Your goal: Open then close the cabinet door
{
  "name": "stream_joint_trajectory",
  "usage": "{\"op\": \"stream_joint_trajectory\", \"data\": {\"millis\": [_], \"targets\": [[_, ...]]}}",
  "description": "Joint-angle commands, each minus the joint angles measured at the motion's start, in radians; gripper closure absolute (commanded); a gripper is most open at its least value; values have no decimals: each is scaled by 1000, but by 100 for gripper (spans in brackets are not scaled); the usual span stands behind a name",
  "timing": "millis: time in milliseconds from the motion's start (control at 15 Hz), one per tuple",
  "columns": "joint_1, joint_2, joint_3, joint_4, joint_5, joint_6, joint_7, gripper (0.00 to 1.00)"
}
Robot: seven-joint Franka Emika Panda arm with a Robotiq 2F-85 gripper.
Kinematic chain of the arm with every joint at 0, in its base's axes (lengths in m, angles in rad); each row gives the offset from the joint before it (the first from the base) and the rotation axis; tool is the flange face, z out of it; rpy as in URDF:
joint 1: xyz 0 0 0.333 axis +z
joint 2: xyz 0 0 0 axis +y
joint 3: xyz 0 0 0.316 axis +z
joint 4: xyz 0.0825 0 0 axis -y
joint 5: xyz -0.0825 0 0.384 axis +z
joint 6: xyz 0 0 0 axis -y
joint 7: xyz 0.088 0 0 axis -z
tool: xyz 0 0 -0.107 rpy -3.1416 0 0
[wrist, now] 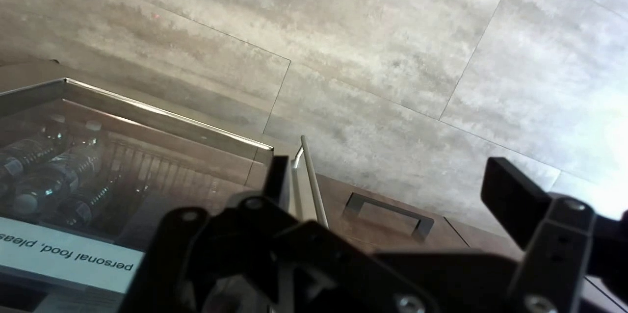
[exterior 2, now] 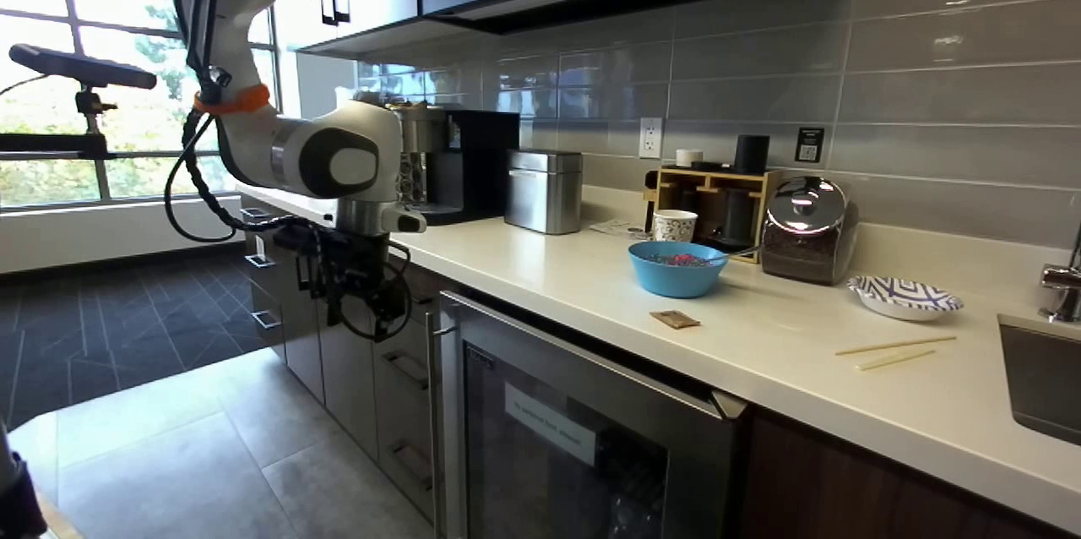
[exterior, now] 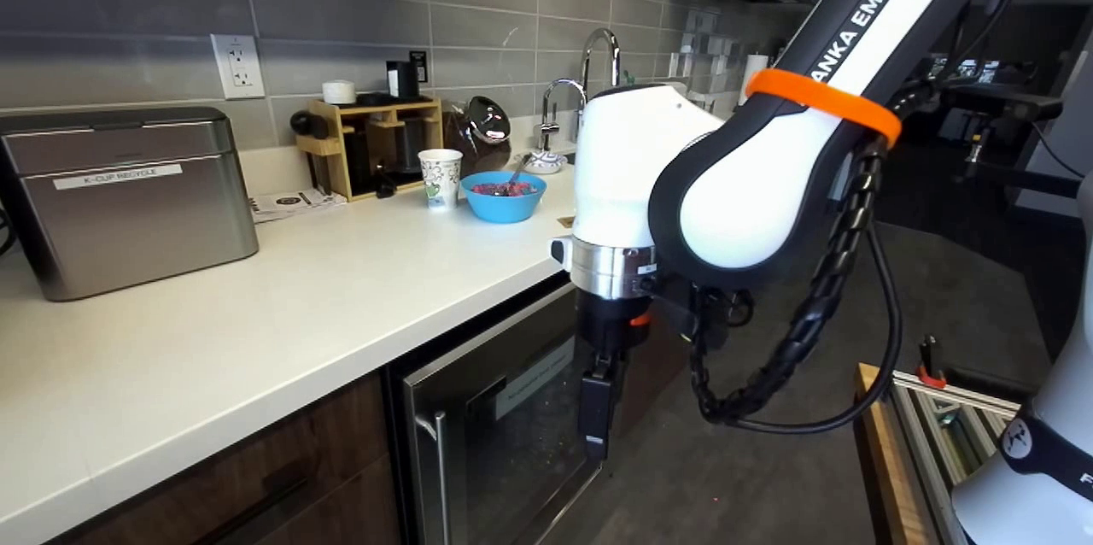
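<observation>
The cabinet door, dark glass in a steel frame, stands under the counter in both exterior views; it looks shut or nearly so. Its vertical steel bar handle shows in both exterior views. In the wrist view, the door is at lower left and the handle appears between the fingers, nearer the left one. My gripper is open and empty, pointing down. In the exterior views the gripper hangs in front of the cabinets, apart from the handle.
The white counter overhangs the door and bears a blue bowl, a paper cup and a steel bin. Dark wood drawers with bar handles adjoin the door on its handle side. Bottles show behind the glass.
</observation>
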Motion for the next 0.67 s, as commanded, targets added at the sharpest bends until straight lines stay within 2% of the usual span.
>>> {"op": "stream_joint_trajectory", "data": {"millis": [0,600], "targets": [[7,8,-7,6,1,-2,-1,0],[6,18,-7,12,1,-2,-1,0]]}}
